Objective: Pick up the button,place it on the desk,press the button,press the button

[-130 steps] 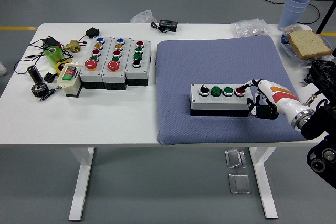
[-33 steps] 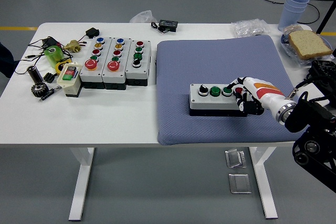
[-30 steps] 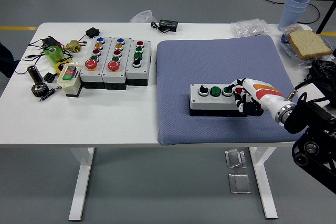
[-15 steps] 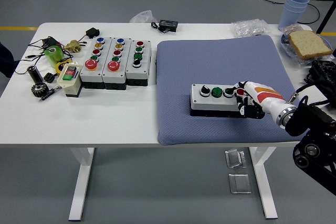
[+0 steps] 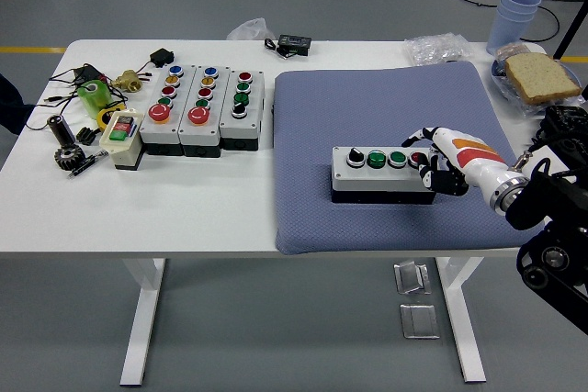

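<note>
My right hand point(image 5: 439, 164) is white with an orange-red stripe and black fingers point(image 5: 445, 183). The button box point(image 5: 382, 174) under it is light grey on a black base, with one black knob, two green buttons and a red one. It sits on a blue-grey textured mat point(image 5: 390, 155), on a plain white bench point(image 5: 165, 204). The cups point(image 5: 517, 14) are pale blue.

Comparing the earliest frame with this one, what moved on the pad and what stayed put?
The right hand moved left from beside the button box's right end to over it, fingers now curled at the red button. The box itself barely shifted on the blue pad. The three control boxes and clutter at left stayed put.
</note>
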### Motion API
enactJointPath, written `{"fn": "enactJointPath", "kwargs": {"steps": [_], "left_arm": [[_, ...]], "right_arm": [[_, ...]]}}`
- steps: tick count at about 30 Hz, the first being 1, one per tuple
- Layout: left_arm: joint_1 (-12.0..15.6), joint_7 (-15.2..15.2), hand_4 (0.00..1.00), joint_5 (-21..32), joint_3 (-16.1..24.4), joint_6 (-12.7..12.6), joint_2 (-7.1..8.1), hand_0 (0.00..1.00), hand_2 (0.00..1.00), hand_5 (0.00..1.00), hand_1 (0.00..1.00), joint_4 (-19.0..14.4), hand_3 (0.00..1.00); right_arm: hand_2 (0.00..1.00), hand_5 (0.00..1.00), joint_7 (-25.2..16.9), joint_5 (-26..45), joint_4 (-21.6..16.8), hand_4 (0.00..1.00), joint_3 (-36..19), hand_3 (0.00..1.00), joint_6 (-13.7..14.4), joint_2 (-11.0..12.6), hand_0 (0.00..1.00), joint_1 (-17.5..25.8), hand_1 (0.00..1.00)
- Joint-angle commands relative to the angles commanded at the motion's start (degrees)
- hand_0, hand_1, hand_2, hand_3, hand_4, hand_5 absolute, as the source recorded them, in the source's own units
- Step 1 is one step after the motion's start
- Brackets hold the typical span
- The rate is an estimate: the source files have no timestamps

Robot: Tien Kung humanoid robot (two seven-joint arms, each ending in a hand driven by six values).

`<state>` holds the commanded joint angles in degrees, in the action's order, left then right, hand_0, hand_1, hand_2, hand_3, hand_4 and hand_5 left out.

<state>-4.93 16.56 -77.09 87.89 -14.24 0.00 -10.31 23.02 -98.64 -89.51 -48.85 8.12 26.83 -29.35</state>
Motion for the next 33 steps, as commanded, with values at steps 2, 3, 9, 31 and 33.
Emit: {"fn": "enactJointPath", "kwargs": {"steps": [2,3,9,31,33], "left_arm": [[0.3,0.0,0.254,-0.2,0.0,0.0,0.00,0.536,0.423,0.478,0.419,0.0,0.420],[0.6,0.0,0.254,-0.2,0.0,0.1,0.00,0.536,0.423,0.478,0.419,0.0,0.420],[1.0,0.0,0.255,0.0,-0.2,0.0,0.00,0.537,0.422,0.478,0.419,0.0,0.420],[1.0,0.0,0.252,-1.1,-0.3,0.2,0.00,0.537,0.422,0.476,0.419,0.0,0.421],[0.8,0.0,0.252,-1.2,-0.2,0.2,0.00,0.537,0.422,0.476,0.419,0.0,0.421]], "right_arm": [[0.199,0.002,-1.4,1.2,-0.5,0.400,-2.9,0.693,2.0,0.0,0.108,0.7,0.002],[0.199,0.002,-3.2,3.6,-0.5,0.400,-4.7,0.693,4.1,0.0,0.108,1.3,0.002],[0.416,0.114,-16.4,17.6,1.1,0.564,-15.4,0.783,8.6,-1.0,0.318,5.8,0.201],[0.762,0.449,-27.8,70.9,5.2,0.800,-32.5,0.759,-3.3,-4.0,0.730,20.0,0.698],[0.762,0.449,-27.2,75.7,5.1,0.800,-33.1,0.759,-3.8,-4.3,0.730,20.5,0.698]]}}
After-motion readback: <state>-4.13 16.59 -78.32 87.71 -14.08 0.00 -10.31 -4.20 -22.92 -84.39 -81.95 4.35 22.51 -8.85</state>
